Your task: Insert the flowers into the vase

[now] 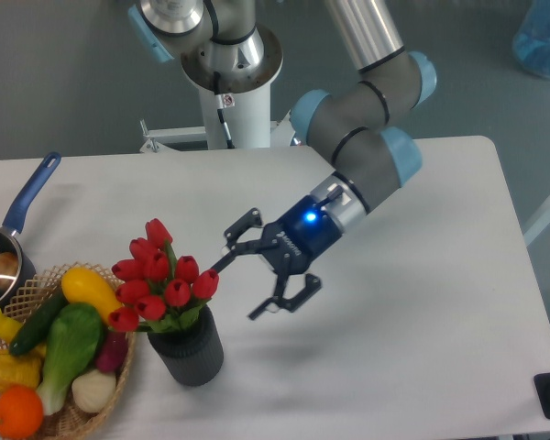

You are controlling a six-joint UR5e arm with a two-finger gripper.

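The red tulips (158, 278) stand upright with their stems inside the dark ribbed vase (187, 348), near the table's front left. The buds and green leaves rise out of the vase's mouth. My gripper (241, 284) is open just to the right of the bunch, at bud height. Its fingers are spread wide and hold nothing. The upper fingertip is close to the rightmost bud; I cannot tell if it touches.
A wicker basket (93, 410) of toy vegetables and fruit stands right beside the vase on the left. A blue-handled steel saucepan (0, 257) sits at the left edge. The robot base (231, 101) is at the table's back. A blue object (543, 38) is at the top right.
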